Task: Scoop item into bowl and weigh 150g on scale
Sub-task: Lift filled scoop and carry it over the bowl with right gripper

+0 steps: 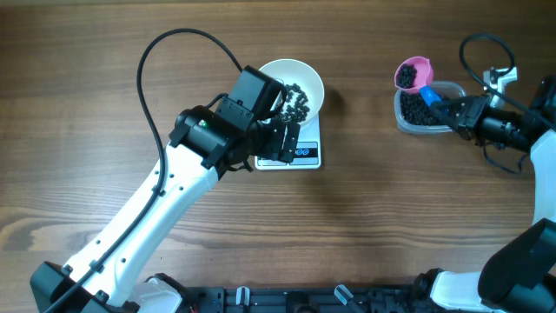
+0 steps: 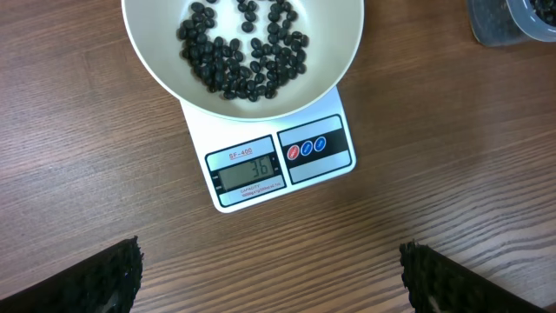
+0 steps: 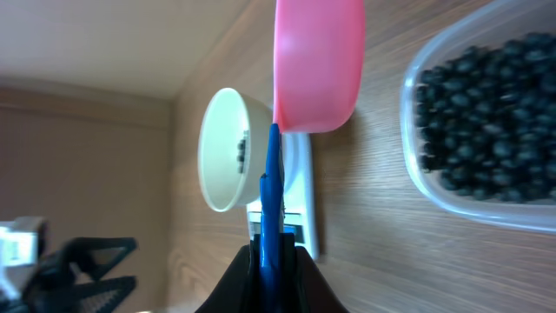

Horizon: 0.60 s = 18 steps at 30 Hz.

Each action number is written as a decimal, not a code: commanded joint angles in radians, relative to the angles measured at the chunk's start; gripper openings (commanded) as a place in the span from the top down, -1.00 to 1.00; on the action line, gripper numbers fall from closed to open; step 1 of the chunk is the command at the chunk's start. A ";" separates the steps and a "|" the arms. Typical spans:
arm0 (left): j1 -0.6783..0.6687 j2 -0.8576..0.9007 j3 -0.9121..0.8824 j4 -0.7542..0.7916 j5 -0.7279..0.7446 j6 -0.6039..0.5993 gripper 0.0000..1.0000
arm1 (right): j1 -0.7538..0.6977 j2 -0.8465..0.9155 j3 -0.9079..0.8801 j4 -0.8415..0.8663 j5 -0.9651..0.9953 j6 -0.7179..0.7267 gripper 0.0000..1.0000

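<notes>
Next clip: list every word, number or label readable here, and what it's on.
"36": on the scale, in its display.
"SF-400": red print just above that display, slightly blurred.
Tiny print under the display: too small to read.
Symbols on the buttons: too blurred to read.
Nothing else bears text.

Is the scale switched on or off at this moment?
On. In the left wrist view the scale shows dark digits on its display, with the bowl of beans standing on it.
</notes>
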State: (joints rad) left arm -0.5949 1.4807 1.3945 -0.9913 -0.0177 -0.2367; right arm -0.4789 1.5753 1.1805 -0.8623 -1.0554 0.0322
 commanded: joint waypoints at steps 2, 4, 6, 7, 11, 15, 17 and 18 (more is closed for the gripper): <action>-0.003 -0.014 0.016 0.000 -0.010 0.020 -1.00 | 0.007 0.014 -0.011 0.006 -0.132 0.058 0.91; -0.003 -0.013 0.016 0.000 -0.010 0.020 -1.00 | 0.028 0.014 -0.011 0.006 -0.161 0.058 0.91; -0.003 -0.014 0.016 0.000 -0.010 0.020 -1.00 | 0.060 0.014 -0.011 0.010 -0.170 0.063 0.91; -0.003 -0.014 0.016 0.000 -0.010 0.020 -1.00 | 0.080 0.014 -0.011 0.016 -0.170 0.076 0.91; -0.003 -0.014 0.016 0.000 -0.010 0.020 -1.00 | 0.199 0.014 -0.010 0.072 -0.170 0.076 0.91; -0.003 -0.014 0.016 0.000 -0.010 0.020 -1.00 | 0.321 0.014 -0.010 0.175 -0.169 0.077 0.91; -0.003 -0.014 0.016 0.000 -0.010 0.020 -1.00 | 0.381 0.014 -0.010 0.232 -0.155 0.084 0.91; -0.003 -0.014 0.016 0.000 -0.010 0.020 -1.00 | 0.414 0.014 -0.010 0.257 -0.114 0.102 0.91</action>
State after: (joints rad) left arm -0.5949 1.4811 1.3945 -0.9916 -0.0181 -0.2367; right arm -0.1322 1.5806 1.1774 -0.6464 -1.1820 0.1123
